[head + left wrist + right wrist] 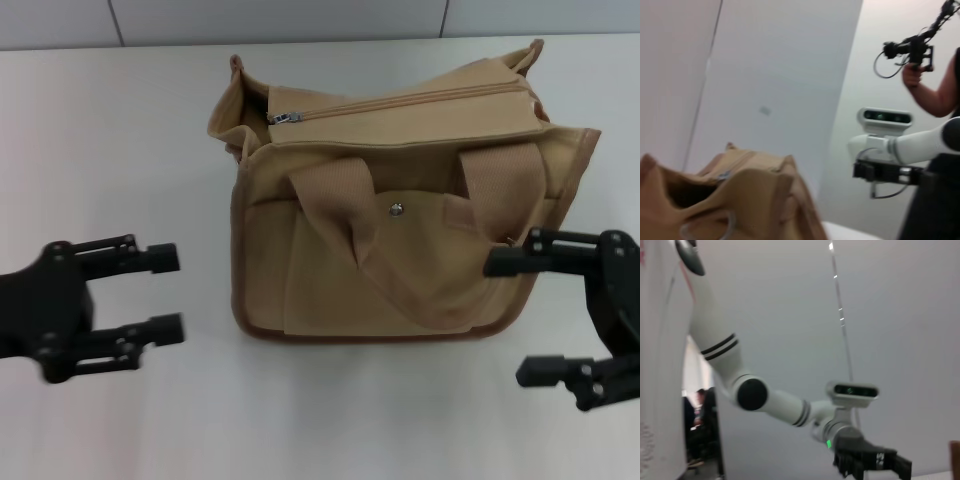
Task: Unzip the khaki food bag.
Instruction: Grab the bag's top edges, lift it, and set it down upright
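Your bag (400, 220) sits mid-worktop (120, 130), front pocket facing the robot, snap (397, 209) at the pocket's centre. One handle flops forward over the front. Zipper (400, 103) runs along the top and looks closed; the pull (285, 117) lies at the bag's left end.

Left gripper (165, 293) hovers to the left of the bag, near but apart, fingers (155, 258) spread wide, nothing btwn them. Right gripper (520, 318) is at the bag's right front corner, fingers also released and empty; its upper finger (515, 262) overlaps the bag's lower right edge in the head view, can't tell if it touches.

Left wrist view: bag (740, 200) fills the near bottom, zipper pull (722, 176) visible at the top, right arm (905, 147) further off. A person (940, 100) stands behind it holding a camera rig (912, 47).

Right wrist view: left arm (765, 395) w/ its gripper (875, 465) against a plain wall (890, 315).
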`<state>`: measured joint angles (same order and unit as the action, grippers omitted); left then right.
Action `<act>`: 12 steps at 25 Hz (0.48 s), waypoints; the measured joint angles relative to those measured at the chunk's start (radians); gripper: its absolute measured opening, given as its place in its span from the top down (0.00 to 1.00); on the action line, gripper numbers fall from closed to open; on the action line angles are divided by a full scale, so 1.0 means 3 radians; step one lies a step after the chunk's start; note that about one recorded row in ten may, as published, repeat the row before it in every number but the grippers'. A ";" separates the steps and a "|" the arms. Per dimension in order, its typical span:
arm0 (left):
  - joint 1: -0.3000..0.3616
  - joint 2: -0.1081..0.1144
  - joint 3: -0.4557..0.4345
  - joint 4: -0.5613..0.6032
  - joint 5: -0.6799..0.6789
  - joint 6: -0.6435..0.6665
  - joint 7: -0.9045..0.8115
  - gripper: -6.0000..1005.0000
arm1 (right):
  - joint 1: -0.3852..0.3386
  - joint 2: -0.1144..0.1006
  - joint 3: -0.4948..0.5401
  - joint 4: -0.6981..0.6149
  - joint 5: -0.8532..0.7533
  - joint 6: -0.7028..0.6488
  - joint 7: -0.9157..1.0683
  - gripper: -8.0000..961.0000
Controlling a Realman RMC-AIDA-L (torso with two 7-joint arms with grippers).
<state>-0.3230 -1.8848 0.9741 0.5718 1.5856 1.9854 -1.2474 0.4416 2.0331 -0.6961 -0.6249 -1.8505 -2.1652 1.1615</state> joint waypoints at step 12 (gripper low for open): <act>0.0106 -0.0575 -0.0147 -0.0097 0.0285 -0.1196 0.0630 0.32 | -0.0061 0.0011 0.0174 0.0012 0.0016 0.0117 0.0007 0.15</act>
<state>-0.2912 -2.0575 0.9298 0.5428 1.6711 1.6268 -1.0583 0.4234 2.0364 -0.6440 -0.6212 -1.8457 -2.1301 1.1635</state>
